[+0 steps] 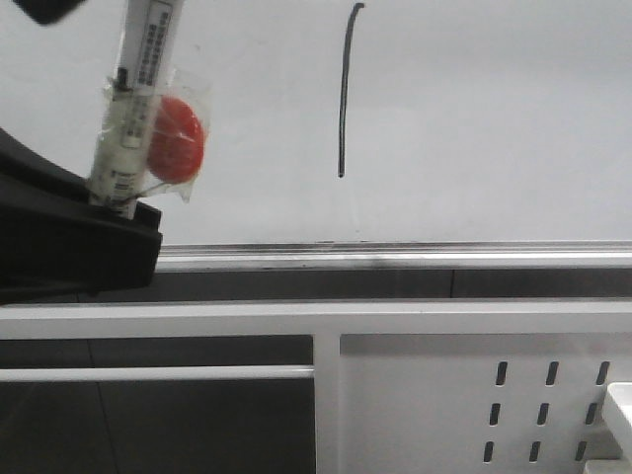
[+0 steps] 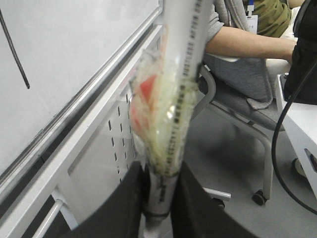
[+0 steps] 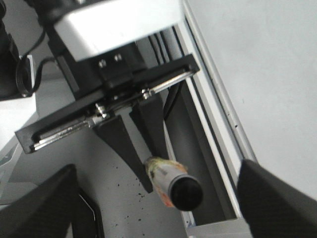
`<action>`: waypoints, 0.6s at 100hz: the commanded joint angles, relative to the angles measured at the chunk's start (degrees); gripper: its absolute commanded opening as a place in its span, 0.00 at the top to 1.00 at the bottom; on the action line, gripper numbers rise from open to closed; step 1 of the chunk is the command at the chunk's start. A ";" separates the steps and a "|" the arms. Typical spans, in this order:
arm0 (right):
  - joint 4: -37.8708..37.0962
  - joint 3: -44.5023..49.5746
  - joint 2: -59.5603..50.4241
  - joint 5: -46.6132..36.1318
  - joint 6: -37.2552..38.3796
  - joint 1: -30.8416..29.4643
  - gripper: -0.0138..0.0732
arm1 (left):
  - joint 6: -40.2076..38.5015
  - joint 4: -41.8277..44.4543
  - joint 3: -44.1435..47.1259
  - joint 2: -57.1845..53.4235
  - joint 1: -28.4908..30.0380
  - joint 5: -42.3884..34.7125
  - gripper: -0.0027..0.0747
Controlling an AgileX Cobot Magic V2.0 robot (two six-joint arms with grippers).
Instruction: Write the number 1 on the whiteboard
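Observation:
The number 1 (image 1: 344, 94) is a thin black stroke with a small hook at its top on the whiteboard (image 1: 474, 118). It also shows in the left wrist view as the number 1 (image 2: 14, 52) on the whiteboard (image 2: 64, 49). My left gripper (image 1: 117, 197) is shut on a white marker (image 1: 133, 109), which has a clear bag with a red disc taped to it. The marker stands left of the stroke, apart from it. Between the left gripper's (image 2: 161, 201) black fingers sits the marker (image 2: 181, 74). My right gripper (image 3: 163, 213) is open, its fingers wide either side of the marker's black end (image 3: 184, 192).
A silver tray rail (image 1: 395, 255) runs along the board's lower edge. Below it is a white perforated metal frame (image 1: 474, 395). In the left wrist view, a seated person (image 2: 247, 44), a grey chair (image 2: 247, 89) and a black cable (image 2: 285, 124) are nearby.

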 commanded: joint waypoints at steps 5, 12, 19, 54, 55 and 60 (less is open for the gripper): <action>-2.76 -2.40 -4.18 -1.94 -0.05 -0.02 0.17 | -1.08 -5.15 -0.18 -0.59 -0.02 -3.58 0.99; -6.29 -2.40 -6.27 0.39 3.35 -0.39 0.25 | -1.08 -9.09 1.02 -0.59 -0.02 -3.58 0.99; -9.48 -2.40 -8.28 4.18 7.69 -1.53 0.37 | -0.54 -13.03 2.21 -0.59 -0.02 -2.68 0.99; -11.80 5.94 -18.31 11.07 12.43 -6.21 0.92 | 7.08 -34.57 7.30 -0.59 -1.01 -1.41 0.99; -11.80 6.46 -18.51 10.92 12.72 -6.21 0.92 | 7.59 -35.43 7.29 -0.59 -1.29 -1.41 0.99; -11.80 8.27 -20.08 9.72 13.65 -6.21 0.92 | 9.30 -38.23 7.40 -0.59 -2.57 -1.10 0.99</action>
